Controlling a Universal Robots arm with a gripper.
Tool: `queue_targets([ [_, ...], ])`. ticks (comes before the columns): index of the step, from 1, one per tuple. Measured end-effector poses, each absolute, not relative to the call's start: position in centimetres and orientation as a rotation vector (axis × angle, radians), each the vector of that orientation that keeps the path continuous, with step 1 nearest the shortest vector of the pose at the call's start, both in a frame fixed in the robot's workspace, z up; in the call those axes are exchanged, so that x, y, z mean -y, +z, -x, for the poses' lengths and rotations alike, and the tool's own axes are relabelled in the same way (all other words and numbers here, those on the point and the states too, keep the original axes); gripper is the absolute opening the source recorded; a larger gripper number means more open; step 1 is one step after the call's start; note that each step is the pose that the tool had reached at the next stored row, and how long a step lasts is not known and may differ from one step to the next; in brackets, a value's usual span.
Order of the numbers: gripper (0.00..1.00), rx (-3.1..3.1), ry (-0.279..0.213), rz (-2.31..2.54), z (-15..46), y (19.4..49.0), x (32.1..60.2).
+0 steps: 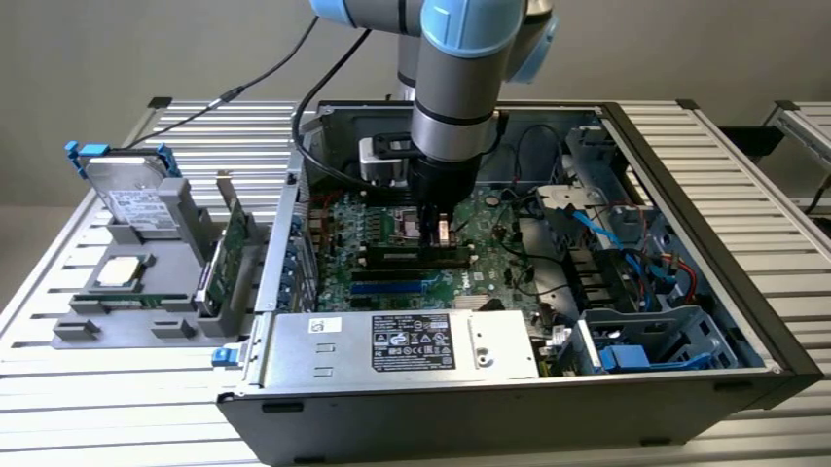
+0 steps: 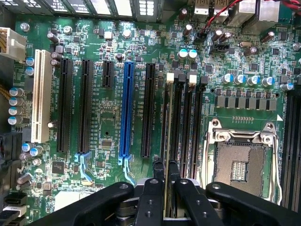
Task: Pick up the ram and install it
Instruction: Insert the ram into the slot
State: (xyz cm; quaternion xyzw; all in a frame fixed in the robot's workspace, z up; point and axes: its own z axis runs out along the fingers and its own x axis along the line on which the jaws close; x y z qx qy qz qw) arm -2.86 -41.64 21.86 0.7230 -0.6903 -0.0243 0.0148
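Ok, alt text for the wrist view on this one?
The gripper is shut on the ram, seen edge-on as a thin strip between its fingers, in line with the memory slots on a green motherboard. An empty processor socket lies to one side of those slots and long expansion slots, one blue, to the other.

exterior cam: high, angled down into the open pc case [image 1: 746,292], mid range. wrist cam: close, square-on to the motherboard [image 2: 101,113] past the gripper [image 2: 165,167]. shared: the board's slots [image 1: 396,284].
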Motion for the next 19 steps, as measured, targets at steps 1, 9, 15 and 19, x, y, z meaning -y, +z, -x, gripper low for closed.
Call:
queue_targets([
  [1,0.15,2.148,-0.075,-2.250,2.86,21.84,41.64],
  [9,0.15,2.150,-0.076,-2.248,2.86,21.74,41.64],
  [15,0.15,2.153,-0.077,-2.244,2.85,21.74,41.60],
  [19,0.15,2.154,-0.077,-2.244,2.85,21.69,41.60],
])
